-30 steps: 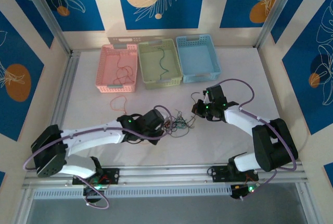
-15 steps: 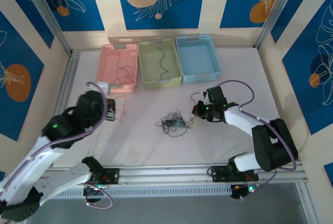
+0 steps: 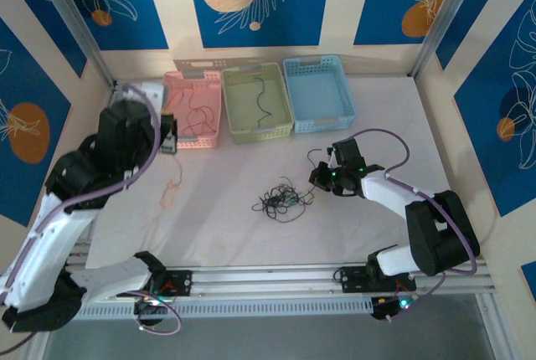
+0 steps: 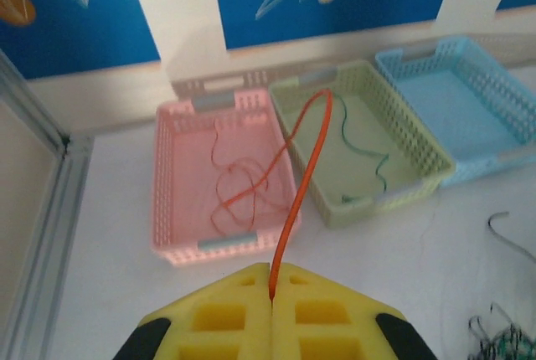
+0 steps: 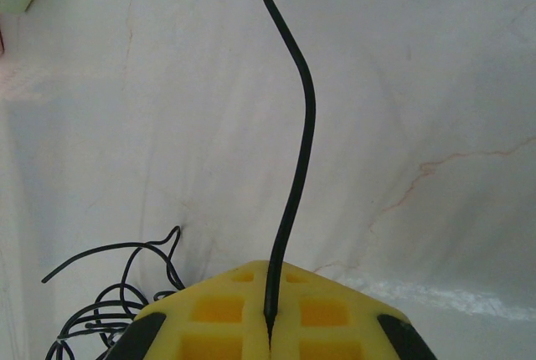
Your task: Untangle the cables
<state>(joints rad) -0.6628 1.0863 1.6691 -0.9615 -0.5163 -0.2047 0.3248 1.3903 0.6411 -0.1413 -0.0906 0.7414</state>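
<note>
**Q:** How many of each thing appear?

**A:** Three baskets stand at the far edge of the desk [image 3: 226, 226]: a pink basket [image 3: 193, 77], a green basket [image 3: 261, 132] and a blue basket [image 3: 322, 124]. One cable clump [image 3: 280, 199] lies mid-desk. There are two hands.

**Q:** Where do the cables lie relative to each hand?

**A:** The left hand [image 4: 272, 301] is pressed together on one red cable [image 4: 303, 180], beside the pink basket and well apart from the clump. The right hand [image 5: 270, 322] is clamped on one black cable [image 5: 299, 159], near the clump's right side.
</note>
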